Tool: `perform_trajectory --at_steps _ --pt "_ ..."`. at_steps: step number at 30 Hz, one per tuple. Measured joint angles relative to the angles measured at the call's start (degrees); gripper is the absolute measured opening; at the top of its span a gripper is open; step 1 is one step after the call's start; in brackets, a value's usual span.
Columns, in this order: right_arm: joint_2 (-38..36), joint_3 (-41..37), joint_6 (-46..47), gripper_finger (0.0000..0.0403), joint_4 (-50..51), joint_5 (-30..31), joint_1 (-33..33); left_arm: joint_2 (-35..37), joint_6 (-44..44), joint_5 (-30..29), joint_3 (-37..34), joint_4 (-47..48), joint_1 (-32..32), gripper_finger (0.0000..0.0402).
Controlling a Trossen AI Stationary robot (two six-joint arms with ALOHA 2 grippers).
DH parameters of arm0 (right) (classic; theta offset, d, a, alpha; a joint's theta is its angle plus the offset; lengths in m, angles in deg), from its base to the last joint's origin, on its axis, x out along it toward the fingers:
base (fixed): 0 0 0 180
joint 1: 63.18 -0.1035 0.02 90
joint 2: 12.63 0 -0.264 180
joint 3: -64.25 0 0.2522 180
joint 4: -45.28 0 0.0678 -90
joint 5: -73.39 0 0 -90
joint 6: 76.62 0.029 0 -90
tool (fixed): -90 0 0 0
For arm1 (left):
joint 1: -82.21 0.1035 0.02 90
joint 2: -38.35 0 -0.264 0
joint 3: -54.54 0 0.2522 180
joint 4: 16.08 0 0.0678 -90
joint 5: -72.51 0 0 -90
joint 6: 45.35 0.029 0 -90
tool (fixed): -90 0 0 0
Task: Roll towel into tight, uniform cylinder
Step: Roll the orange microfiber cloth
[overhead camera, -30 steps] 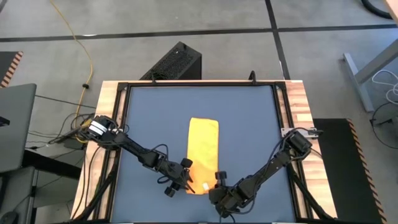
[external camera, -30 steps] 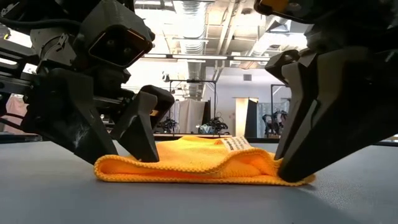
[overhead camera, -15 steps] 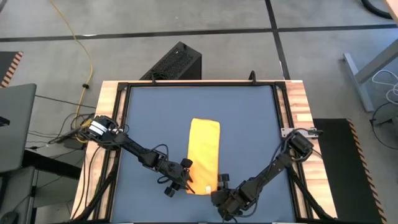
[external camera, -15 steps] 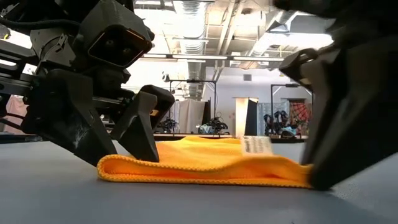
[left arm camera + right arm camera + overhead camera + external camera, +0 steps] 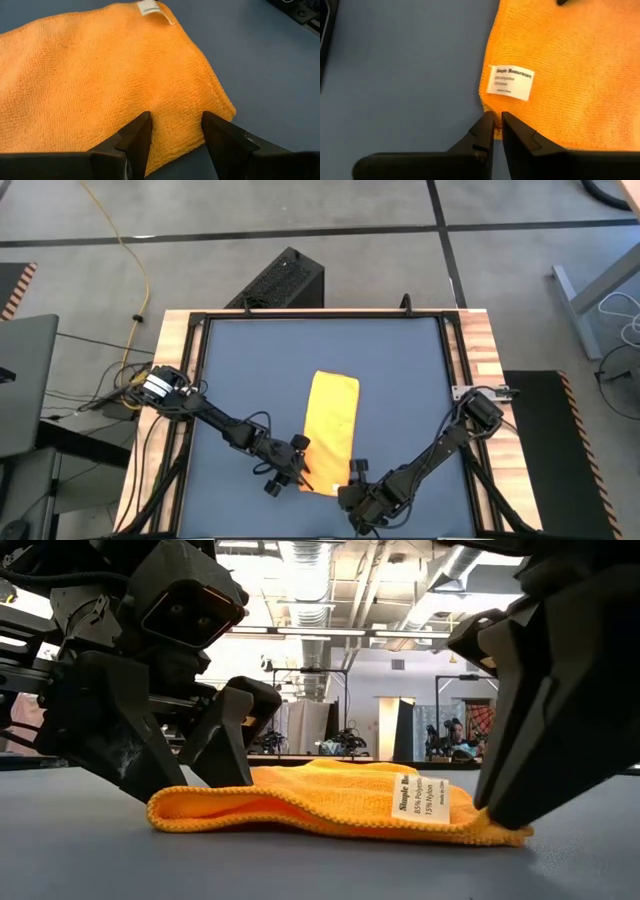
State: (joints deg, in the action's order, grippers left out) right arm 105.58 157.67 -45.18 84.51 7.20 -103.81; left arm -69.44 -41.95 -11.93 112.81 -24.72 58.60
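Two hands work the folded yellow towel [image 5: 331, 430] at lower centre: right hand [image 5: 494, 125] pinching its corner, left hand [image 5: 175, 130] spread astride the edge, likely to start rolling.

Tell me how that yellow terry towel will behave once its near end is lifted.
The folded yellow terry towel will probably flop and sag: its edge bulges softly in the low view. It looks light. The right gripper, pinching its corner by the white tag, may drag it across the smooth blue tabletop.

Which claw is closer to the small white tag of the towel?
The right claw: it pinches the towel edge just beside the white tag. The left claw is open at the other near corner, away from the tag.
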Motion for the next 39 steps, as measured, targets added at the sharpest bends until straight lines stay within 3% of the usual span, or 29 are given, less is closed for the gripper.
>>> perform_trajectory --at_steps 22,29,39 --pt "-0.1 0.6 6.8 0.0062 5.2 0.4 -2.9 3.2 1.4 1.5 -0.1 2.2 0.0 0.0169" --pt "-0.2 4.6 8.9 0.0062 12.3 3.6 -4.1 3.2 0.9 1.2 -0.1 2.2 0.0 0.0169" --pt "-0.2 5.0 14.8 0.0062 13.0 5.8 -4.9 3.3 -0.2 0.9 -0.1 2.1 0.0 0.0169"
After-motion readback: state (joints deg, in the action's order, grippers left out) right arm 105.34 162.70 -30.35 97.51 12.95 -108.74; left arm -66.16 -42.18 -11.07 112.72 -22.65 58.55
